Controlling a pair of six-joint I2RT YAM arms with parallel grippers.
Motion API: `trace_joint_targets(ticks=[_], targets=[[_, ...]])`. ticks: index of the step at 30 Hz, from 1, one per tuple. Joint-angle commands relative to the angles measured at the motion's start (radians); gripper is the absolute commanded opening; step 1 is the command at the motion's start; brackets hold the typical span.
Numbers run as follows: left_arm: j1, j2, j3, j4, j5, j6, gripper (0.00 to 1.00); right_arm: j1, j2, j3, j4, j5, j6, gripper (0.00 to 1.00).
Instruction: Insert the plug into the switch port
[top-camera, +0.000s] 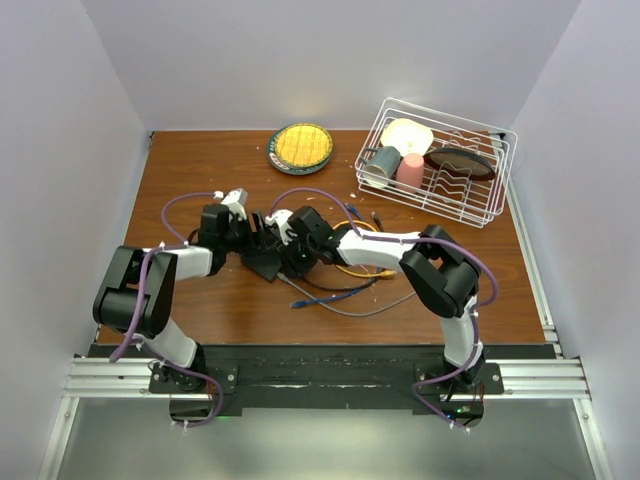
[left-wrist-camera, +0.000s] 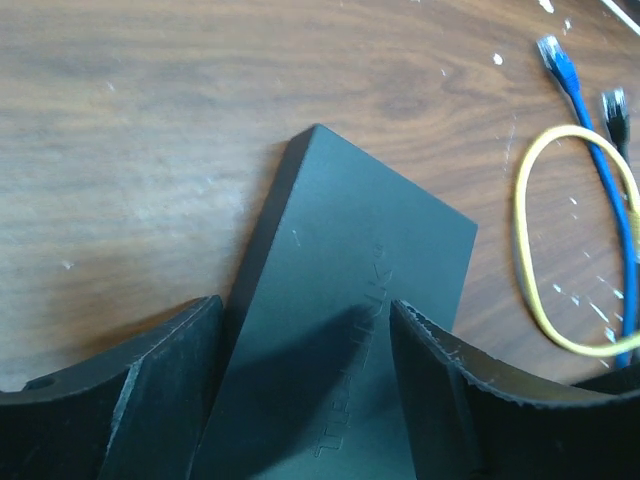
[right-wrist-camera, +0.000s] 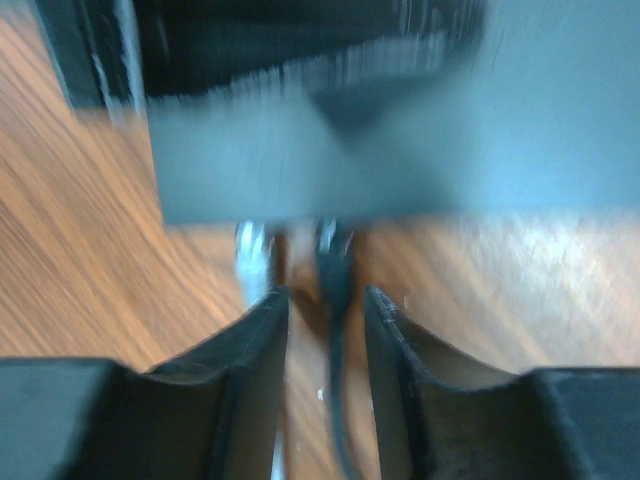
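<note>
1. Right gripper (right-wrist-camera: 325, 297): fingers parted; a dark cable (right-wrist-camera: 337, 340) runs through the gap, seemingly touching neither.
2. Just ahead, its plug (right-wrist-camera: 335, 252) meets the long edge of the black box (right-wrist-camera: 420, 150); too blurred to tell whether it sits in a port.
3. The plug's long axis points straight away from this gripper into that edge; the right arm is nearer.
4. Left gripper (left-wrist-camera: 305, 303): spread, above the box on the surface (left-wrist-camera: 150, 120).
</note>
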Motion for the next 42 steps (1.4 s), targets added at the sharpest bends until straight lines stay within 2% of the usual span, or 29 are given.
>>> trace_joint_targets(ticks=[1, 9, 17, 26, 32, 42], targets=[[-0.003, -0.023, 0.03, -0.247, 0.095, -0.021, 0.74, 0.008, -0.08, -0.008, 0.199, 0.041, -0.011, 0.45], [-0.003, -0.121, 0.099, -0.349, 0.006, 0.033, 0.76, 0.007, -0.172, -0.054, 0.153, 0.202, 0.009, 0.73], [-0.005, -0.188, 0.099, -0.353, 0.032, 0.041, 0.77, -0.016, -0.269, -0.104, 0.124, 0.36, 0.055, 0.84], [-0.014, -0.225, 0.113, -0.384, 0.044, 0.051, 0.76, -0.127, -0.315, -0.176, 0.113, 0.404, 0.11, 0.85], [-0.031, -0.228, 0.125, -0.389, 0.058, 0.051, 0.75, -0.145, -0.275, -0.173, 0.091, 0.449, 0.107, 0.85], [-0.046, -0.214, 0.121, -0.381, 0.066, 0.053, 0.75, -0.249, -0.136, -0.01, 0.059, 0.467, 0.131, 0.83]])
